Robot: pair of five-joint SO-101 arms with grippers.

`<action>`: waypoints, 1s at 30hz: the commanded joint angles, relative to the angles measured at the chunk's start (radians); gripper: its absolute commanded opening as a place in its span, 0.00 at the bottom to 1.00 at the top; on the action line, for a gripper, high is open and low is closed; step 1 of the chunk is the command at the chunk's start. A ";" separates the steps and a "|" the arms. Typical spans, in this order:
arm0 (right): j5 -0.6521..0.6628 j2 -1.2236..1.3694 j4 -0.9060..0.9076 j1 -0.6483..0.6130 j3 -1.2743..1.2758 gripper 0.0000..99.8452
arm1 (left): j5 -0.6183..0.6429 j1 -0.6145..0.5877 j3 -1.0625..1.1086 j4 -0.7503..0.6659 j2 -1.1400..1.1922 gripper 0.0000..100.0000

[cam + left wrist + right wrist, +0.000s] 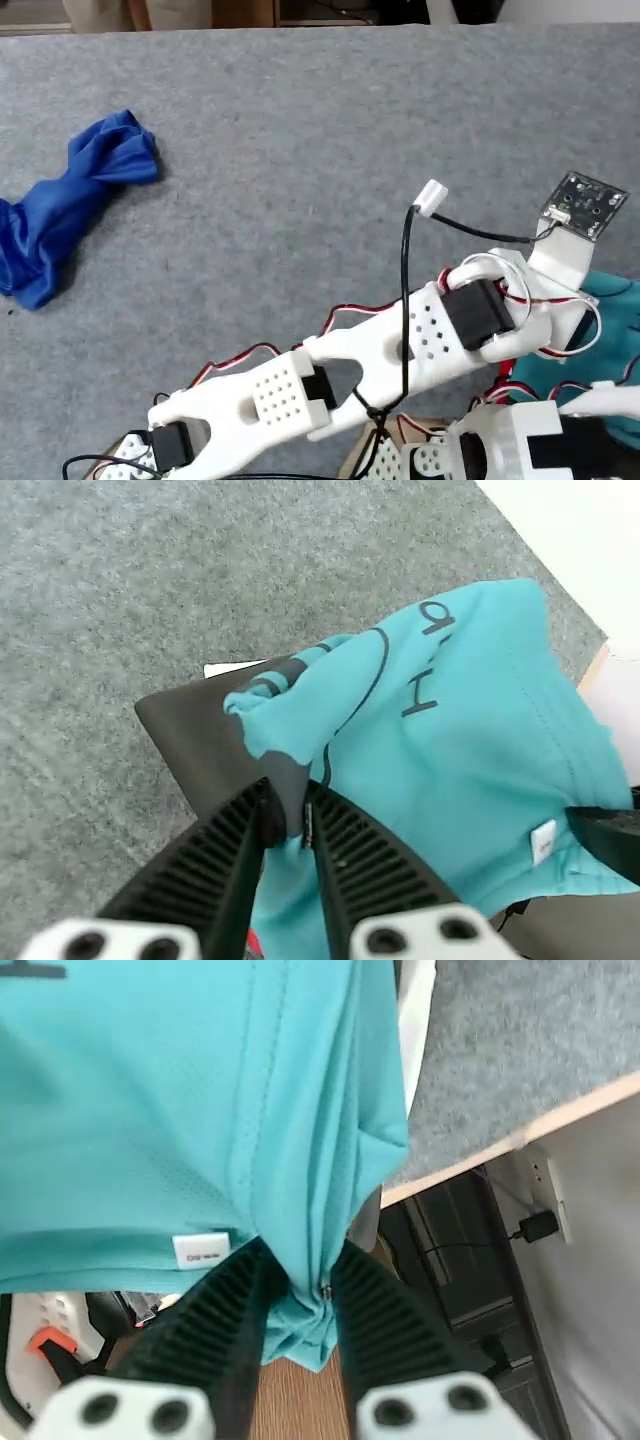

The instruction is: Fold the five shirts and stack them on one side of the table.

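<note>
both claws are clenched on the teal shirt (pixel 470 740) at the tabletop's right edge: left gripper (pixel 288 810) on a bunched corner, right gripper (pixel 300 1265) on the hem, probably to spread it for folding. blue shirt (pixel 75 195) lies crumpled at the left edge.

Table (pixel 300 150): carries the shirts; my arms stand at its near edge.
Loose shirt (pixel 75 205): far left on the table, well apart from my arms.
Held shirt (pixel 450 740): at the table's right edge, held up above a flat garment (pixel 190 740).
Left gripper (pixel 288 812): clamped on the held shirt, above the flat garment.
Right gripper (pixel 300 1285): clamped on the held shirt's hem, beside the table's edge.
</note>
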 commanded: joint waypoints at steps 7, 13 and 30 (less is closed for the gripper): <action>0.008 -0.056 -0.012 0.025 -0.010 0.00 | 0.005 0.005 0.000 -0.046 -0.061 0.02; 0.031 -0.056 -0.017 0.053 -0.022 0.01 | 0.000 0.005 0.002 -0.057 -0.059 0.03; 0.147 -0.191 0.092 0.010 -0.015 0.27 | 0.000 -0.064 -0.044 0.091 -0.124 0.20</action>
